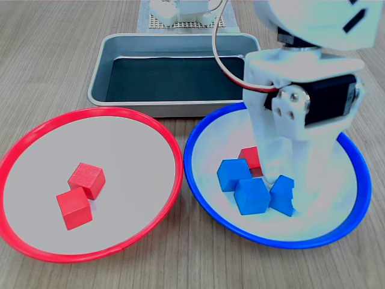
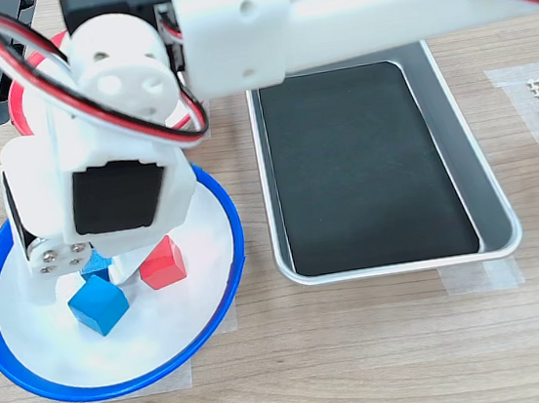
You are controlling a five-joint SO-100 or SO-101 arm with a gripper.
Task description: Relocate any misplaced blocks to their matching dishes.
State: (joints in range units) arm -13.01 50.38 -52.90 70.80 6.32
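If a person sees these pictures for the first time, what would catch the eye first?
Probably the big white robot arm reaching down into the blue-rimmed plate, on the first exterior view's right. There one red cube sits among blue cubes. On that view's left, the red-rimmed plate holds two red cubes.

Red cube (image 1: 251, 159) sits among blue cubes (image 1: 251, 195).

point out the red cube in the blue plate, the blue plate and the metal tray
red cube (image 2: 163, 263): second exterior view, on its front face.
blue plate (image 1: 207, 208): first exterior view, on its near-left rim.
metal tray (image 1: 99, 72): first exterior view, on its left wall.
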